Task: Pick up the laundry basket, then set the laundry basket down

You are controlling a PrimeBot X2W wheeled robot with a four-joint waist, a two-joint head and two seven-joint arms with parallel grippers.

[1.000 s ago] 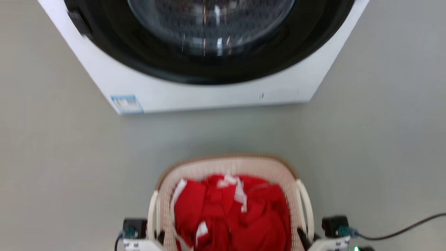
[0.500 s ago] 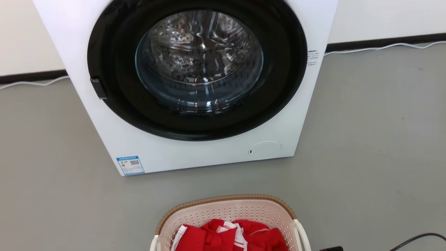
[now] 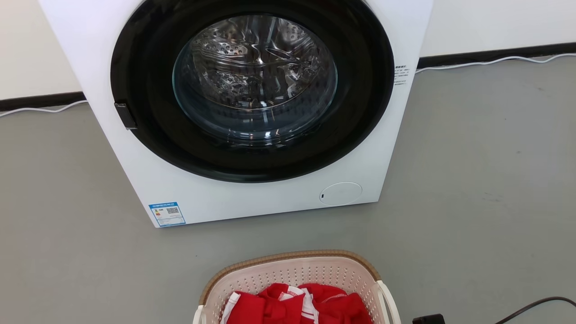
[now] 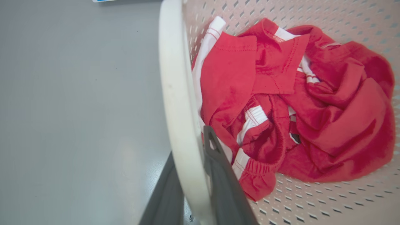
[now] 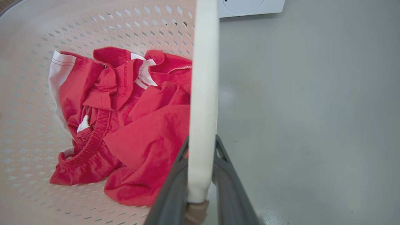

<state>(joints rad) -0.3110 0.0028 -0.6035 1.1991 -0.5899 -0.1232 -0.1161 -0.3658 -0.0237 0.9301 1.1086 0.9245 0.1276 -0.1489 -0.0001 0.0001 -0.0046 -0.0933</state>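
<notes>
1. Head camera: high up, tilted forward and down, well back from the washer (image 3: 252, 103) at twelve o'clock; the basket (image 3: 292, 272) just enters at six.
2. Left wrist camera: very near, looking along the left gripper (image 4: 189, 142) over the left handle (image 4: 175, 78); floor (image 4: 78, 109) at nine, clothes (image 4: 281, 103) at three.
3. Right wrist camera: equally near, along the right gripper (image 5: 201, 137); clothes at nine, floor at three, washer's foot at one.
4. All three share the basket and clothes.

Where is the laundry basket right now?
The laundry basket is bottom centre in the head view, in front of the washing machine, one white handle in the left gripper, the other in the right gripper.
</notes>
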